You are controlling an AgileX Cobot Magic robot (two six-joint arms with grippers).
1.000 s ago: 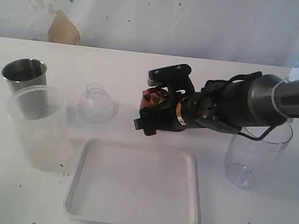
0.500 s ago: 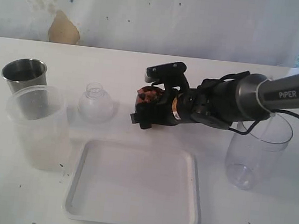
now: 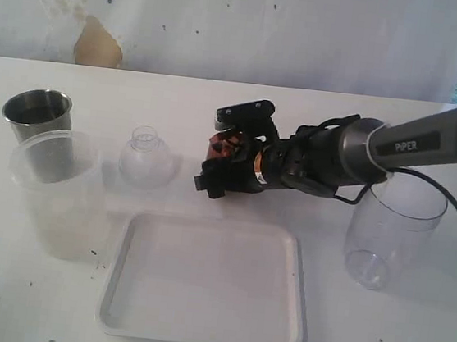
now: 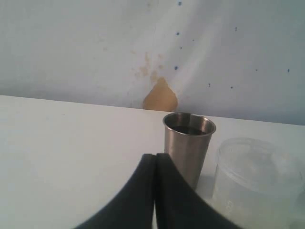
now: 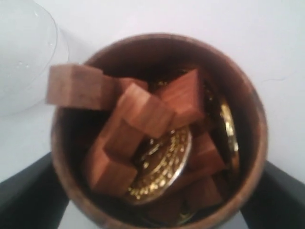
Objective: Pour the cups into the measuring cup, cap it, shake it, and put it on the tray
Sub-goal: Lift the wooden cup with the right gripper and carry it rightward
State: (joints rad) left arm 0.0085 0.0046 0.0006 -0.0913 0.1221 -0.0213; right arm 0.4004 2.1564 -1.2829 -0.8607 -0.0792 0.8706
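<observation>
While the right claw (image 3: 228, 159) reaches across the middle of the bench (image 3: 407, 340) in the exterior view, it is closing around the small wooden cup (image 3: 219, 145), just beyond the far rim of the tray (image 3: 113, 273). I cannot tell whether the cup touches the bench. The clear jar (image 3: 392, 231) that must receive its load stands upright, mouth up, well apart to the right beside this same arm. The cup therefore has to go rightward, back along the arm, and the right arm is plainly the nearer one.

From the left wrist, the left claw (image 4: 155, 191) has its fingers pressed together on nothing. It points at the steel tumbler (image 4: 188, 143), with the frosted cup (image 4: 252, 181) just beside that.

From the right wrist, dark fingers (image 5: 28, 195) flank the cup. It appears upright and is filled with wooden blocks (image 5: 138, 114) and gold coins (image 5: 162, 167).
</observation>
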